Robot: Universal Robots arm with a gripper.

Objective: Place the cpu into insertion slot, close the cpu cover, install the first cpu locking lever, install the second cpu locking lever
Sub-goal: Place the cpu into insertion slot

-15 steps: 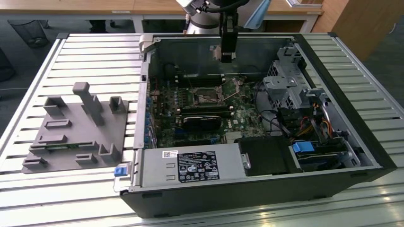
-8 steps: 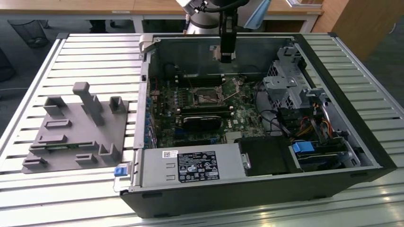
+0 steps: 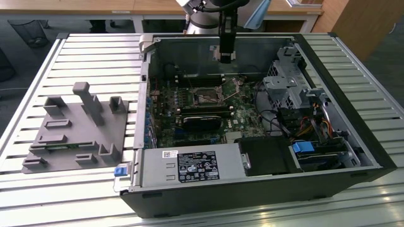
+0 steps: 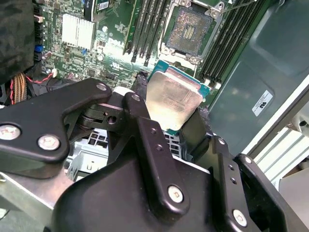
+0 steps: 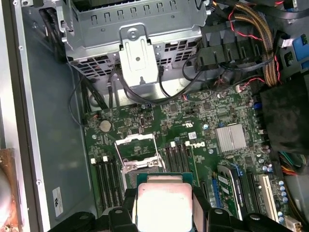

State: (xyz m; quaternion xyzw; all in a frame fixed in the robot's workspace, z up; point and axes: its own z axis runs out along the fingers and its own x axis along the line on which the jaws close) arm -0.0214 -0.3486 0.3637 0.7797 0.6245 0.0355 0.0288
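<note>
Step one: my hand [image 3: 226, 56] clamped on the cpu [image 4: 173, 99], hovering just short of the insertion slot [image 4: 189, 30]; seating will want the chip squared to its rim

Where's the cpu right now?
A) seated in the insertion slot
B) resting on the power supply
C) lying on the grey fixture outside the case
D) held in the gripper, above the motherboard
D: in the second wrist view the cpu is clamped in the gripper, and the insertion slot beyond it sits open and empty.
</note>
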